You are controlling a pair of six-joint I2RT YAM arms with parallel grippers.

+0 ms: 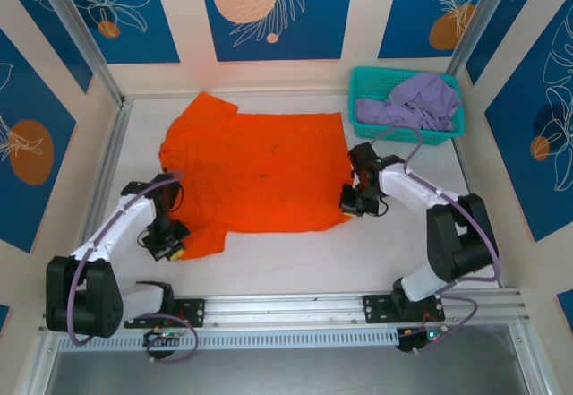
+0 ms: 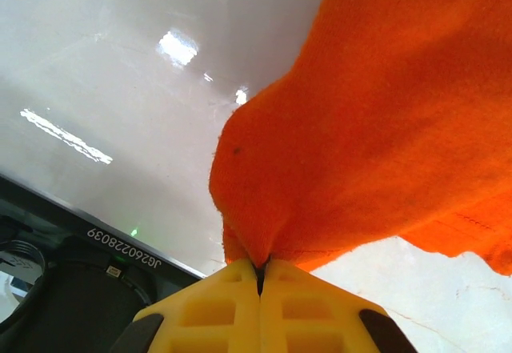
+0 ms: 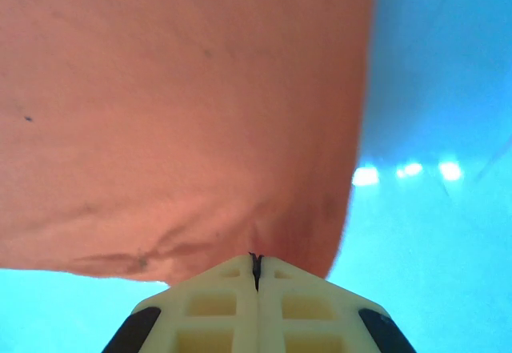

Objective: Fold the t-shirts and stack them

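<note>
Left end effector (image 2: 260, 266), right end effector (image 3: 256, 258) hide pinched orange t-shirt (image 1: 260, 176) corners.

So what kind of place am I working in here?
Probably a lab robot cell, not a home: a white table fenced by aluminium posts, printed blue wall panels, with an orange shirt and a basket as props.
</note>
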